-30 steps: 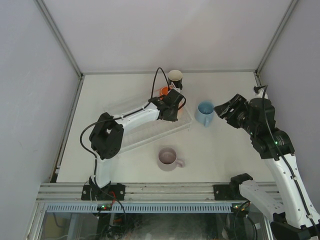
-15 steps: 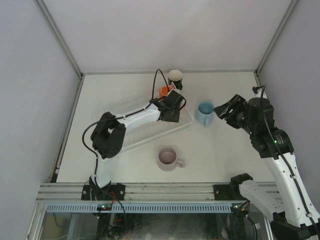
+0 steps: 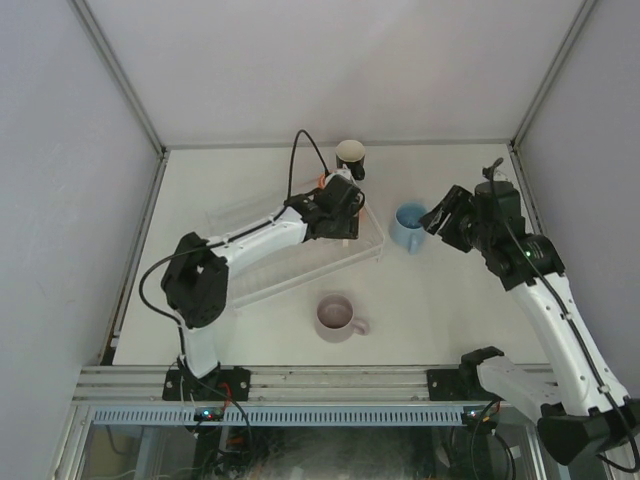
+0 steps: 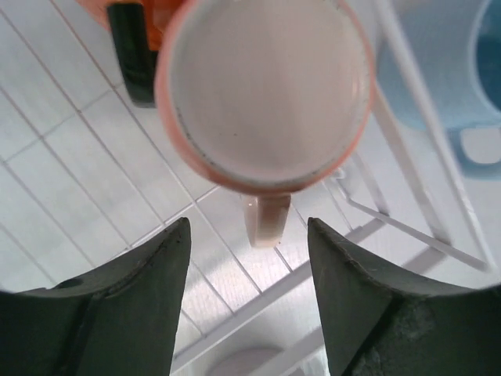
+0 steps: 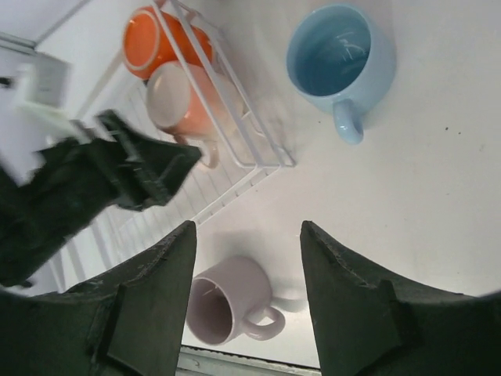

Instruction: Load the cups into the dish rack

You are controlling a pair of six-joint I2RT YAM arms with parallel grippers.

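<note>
Left wrist view looks straight at the base of the peach-pink mug (image 4: pixel 266 86), mouth down in the far right corner of the dish rack (image 3: pixel 300 270), with the orange mug (image 5: pixel 149 39) touching it on the far side. The left fingers (image 4: pixel 156 282) are spread apart with nothing between them; the mug's handle points toward their gap. The right fingers (image 5: pixel 156 298) are likewise released and hold nothing, hovering just right of the rack near the light blue mug (image 3: pixel 408 226), which stands on the desk (image 3: pixel 450 300) just outside the rack's right end. The lilac mug (image 3: pixel 336 316) sits on the desk near the rack's near side, and the black mug (image 3: pixel 351 155) beyond its far corner.

The blue mug looks like the next to load. To do it well, the right arm should descend with one finger inside the rim and one outside, away from the handle, and close firmly. The left arm should first lift straight up clear of the rack, so neither loaded mug gets nudged and the corner is free.
</note>
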